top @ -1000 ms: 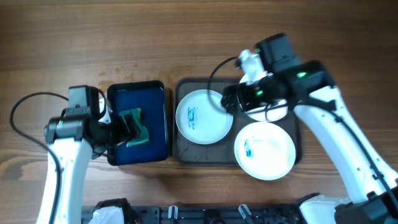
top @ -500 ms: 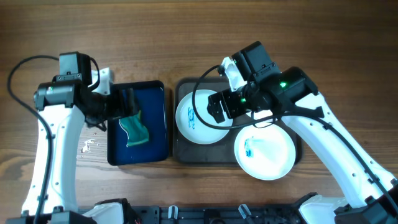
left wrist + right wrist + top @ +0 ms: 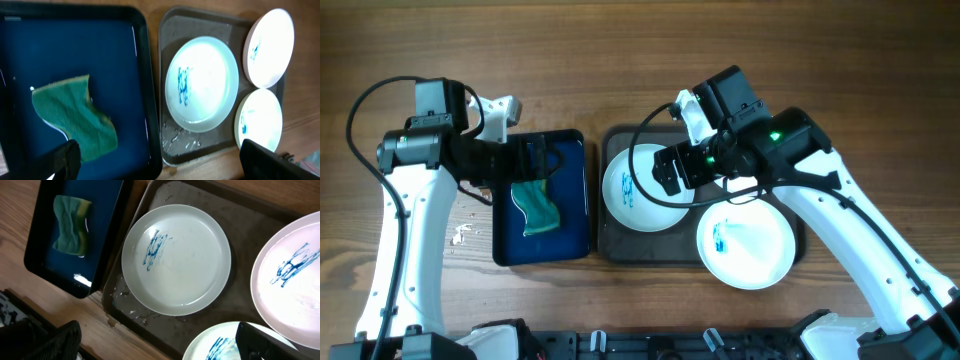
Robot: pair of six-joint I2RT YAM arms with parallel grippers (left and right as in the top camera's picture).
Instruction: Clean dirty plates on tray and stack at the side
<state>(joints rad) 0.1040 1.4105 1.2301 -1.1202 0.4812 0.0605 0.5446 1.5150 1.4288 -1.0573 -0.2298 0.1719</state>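
Left gripper (image 3: 534,160) hangs with its jaws spread wide and nothing between them, above the far end of the blue tray (image 3: 572,230). The sponge (image 3: 538,210) (green, crumpled, with a pale edge) lies flat below it and a little back toward the robot, untouched. Off to that gripper's right, just beside the blue tray, sits the tray (image 3: 616,246), dark and scuffed, with wet patches in its near corner. Right gripper (image 3: 670,172) is likewise gaping and empty, poised over the tray. Under it, and reaching out to its left, lies one plate (image 3: 176,260) with a blue smear on the side towards the sponge. To this gripper's right a second plate (image 3: 295,285), also smeared blue, is largely covered by the arm in the overhead view. On that same side but nearer the robot, a third plate (image 3: 748,245) with a small blue mark overhangs the tray's rim. All three plates lie side by side.
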